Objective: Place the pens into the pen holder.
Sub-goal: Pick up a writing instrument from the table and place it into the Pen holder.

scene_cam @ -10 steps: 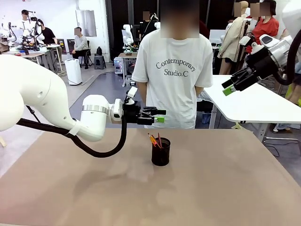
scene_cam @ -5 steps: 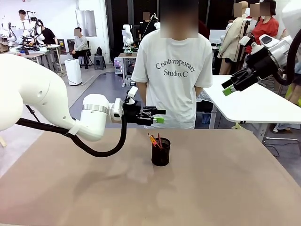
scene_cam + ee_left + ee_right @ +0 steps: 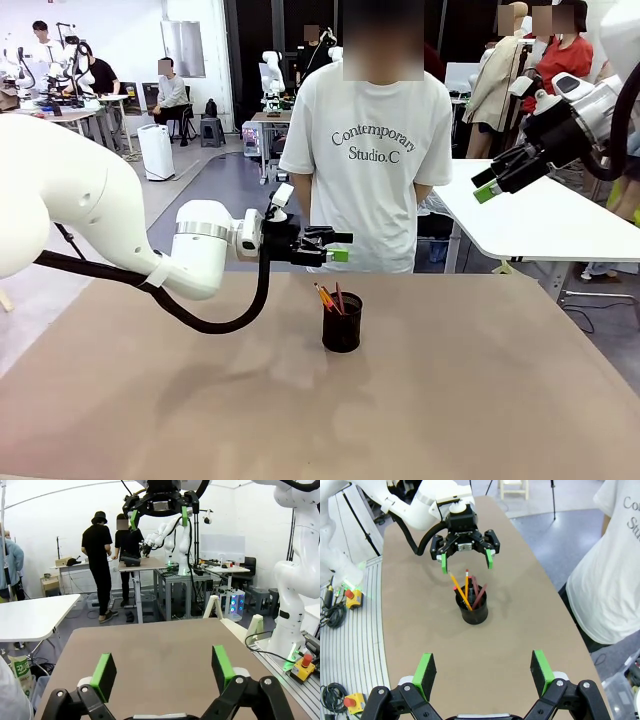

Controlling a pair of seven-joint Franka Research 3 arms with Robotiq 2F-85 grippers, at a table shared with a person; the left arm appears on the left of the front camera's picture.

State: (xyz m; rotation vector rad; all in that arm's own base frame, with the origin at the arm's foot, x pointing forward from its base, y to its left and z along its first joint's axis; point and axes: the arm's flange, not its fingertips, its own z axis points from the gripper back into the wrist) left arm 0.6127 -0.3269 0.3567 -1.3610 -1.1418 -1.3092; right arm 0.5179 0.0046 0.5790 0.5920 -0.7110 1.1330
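The pens [image 3: 468,591] stood leaning in the pen holder [image 3: 342,323], tips up. The left gripper [image 3: 340,246], jaws wide and empty, hung just above it; the right gripper [image 3: 486,187], apparently open too, was well off

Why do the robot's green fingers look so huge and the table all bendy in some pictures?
Right wrist view: wide lens sits close behind the right gripper, bowing the table edges. Left wrist view: same with the left gripper. Front view: edges look straight.
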